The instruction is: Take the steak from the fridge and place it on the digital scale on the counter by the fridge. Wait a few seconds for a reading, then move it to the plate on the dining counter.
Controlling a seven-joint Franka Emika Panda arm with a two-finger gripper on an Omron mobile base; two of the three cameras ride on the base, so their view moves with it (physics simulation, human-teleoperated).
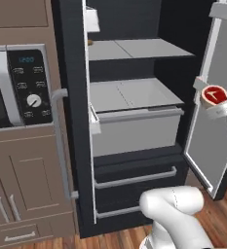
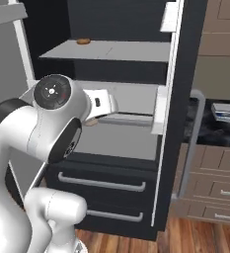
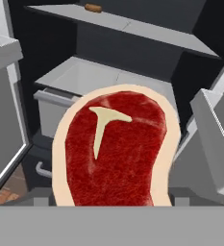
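Beside the open fridge [image 1: 134, 121], steak [image 1: 214, 95] up in the air at the right door's edge, gripped in the gripper [image 1: 217, 104], jaws partly spread and closed around the meat. Hand view: steak [image 3: 116, 151] close to the lens, red with pale fat rim and white T mark, held out in front of the fridge interior [image 3: 108, 62]. Grey shelves [image 1: 134, 48] and a closed white drawer [image 1: 134, 126] inside; small brown item [image 2: 83, 41] on the upper shelf. Silver microwave [image 1: 17, 87] left of the fridge over brown cabinets [image 1: 22, 185]. Right base view: digital scale [image 2: 224, 112] on the black counter [image 2: 210, 129], well apart from the steak.
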